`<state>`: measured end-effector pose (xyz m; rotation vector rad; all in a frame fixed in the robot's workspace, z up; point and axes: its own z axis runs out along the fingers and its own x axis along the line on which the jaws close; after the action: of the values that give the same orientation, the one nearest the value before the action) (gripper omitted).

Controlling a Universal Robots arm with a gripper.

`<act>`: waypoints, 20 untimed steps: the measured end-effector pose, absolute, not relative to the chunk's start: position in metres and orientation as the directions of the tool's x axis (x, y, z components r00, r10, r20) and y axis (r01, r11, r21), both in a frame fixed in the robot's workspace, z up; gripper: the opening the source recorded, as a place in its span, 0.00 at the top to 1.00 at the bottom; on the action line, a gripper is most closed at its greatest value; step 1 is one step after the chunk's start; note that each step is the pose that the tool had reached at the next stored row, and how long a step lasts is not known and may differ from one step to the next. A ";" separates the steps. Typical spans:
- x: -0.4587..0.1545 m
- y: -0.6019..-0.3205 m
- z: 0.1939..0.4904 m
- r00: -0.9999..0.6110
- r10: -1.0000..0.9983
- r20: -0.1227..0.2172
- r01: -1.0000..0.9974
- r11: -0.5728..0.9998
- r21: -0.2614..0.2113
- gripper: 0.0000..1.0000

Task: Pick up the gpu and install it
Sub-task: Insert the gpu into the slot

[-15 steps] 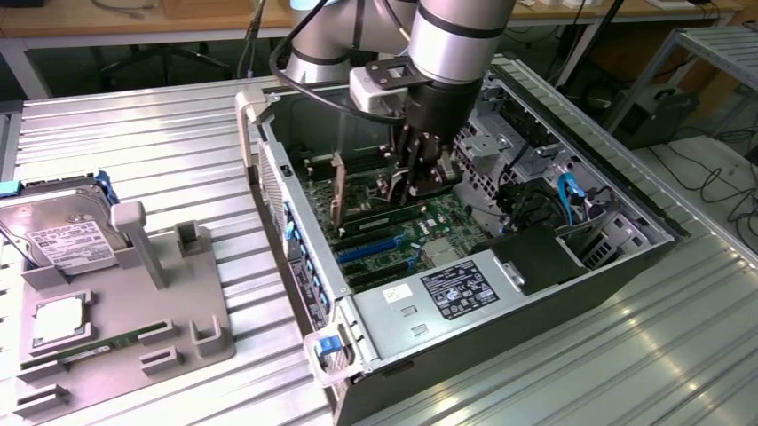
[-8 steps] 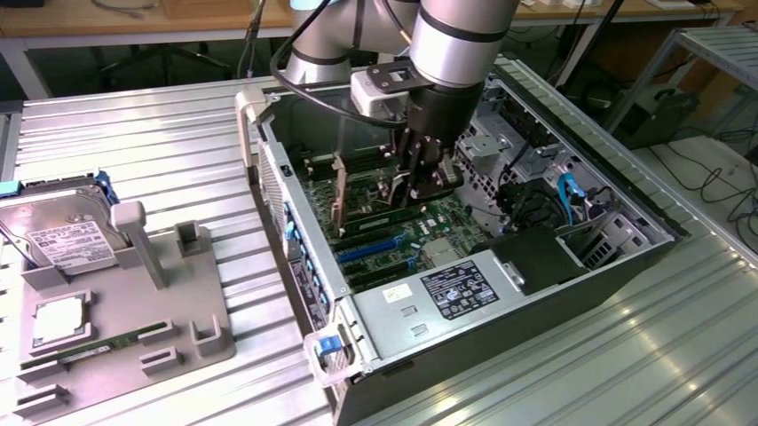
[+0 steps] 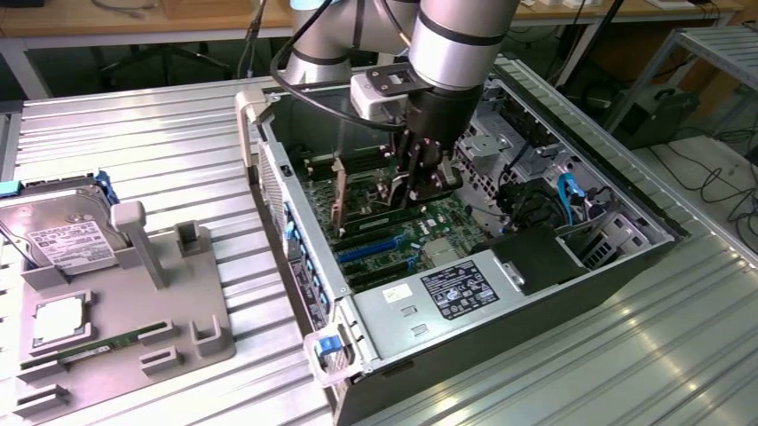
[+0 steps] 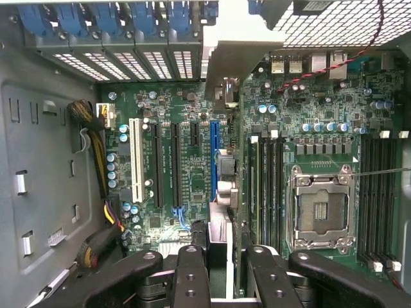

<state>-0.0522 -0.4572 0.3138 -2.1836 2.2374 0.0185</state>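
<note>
The gpu [image 4: 221, 192] is seen edge-on in the wrist view as a thin card running away from my fingers, with its pale metal bracket [image 4: 221, 61] at the far end by the case's rear slot openings. My gripper [image 4: 218, 260] is shut on the card's near end, one black finger on each side. The card hangs upright just over the motherboard, right beside the long blue slot [image 4: 212, 160]. In the exterior view my gripper [image 3: 423, 188] reaches down into the open computer case [image 3: 616, 257], and the gpu [image 3: 341, 200] stands on edge toward the exterior view's left of it.
Inside the case are a CPU socket [image 4: 319, 212], memory slots [image 4: 379, 192], a white slot [image 4: 135, 160], cable bundles [image 4: 96, 147] and a power supply [image 3: 456, 291]. On the exterior view's left, a grey holder [image 3: 154, 302] carries a hard drive [image 3: 59, 235] and a green RAM stick [image 3: 95, 348].
</note>
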 end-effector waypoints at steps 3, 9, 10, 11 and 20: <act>-0.052 -0.457 0.310 -0.024 -0.999 -0.023 -1.000 0.024 -0.002 0.72; -0.052 -0.457 0.298 -0.024 -0.999 -0.024 -1.000 0.024 -0.002 0.72; -0.052 -0.457 0.297 -0.024 -0.999 -0.024 -1.000 0.024 -0.002 0.72; -0.052 -0.457 0.295 -0.024 -0.999 -0.024 -1.000 0.024 -0.002 0.72; -0.052 -0.457 0.293 -0.024 -0.999 -0.024 -1.000 0.024 -0.002 0.72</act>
<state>-0.0521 -0.4572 0.2926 -2.1815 2.2349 0.0237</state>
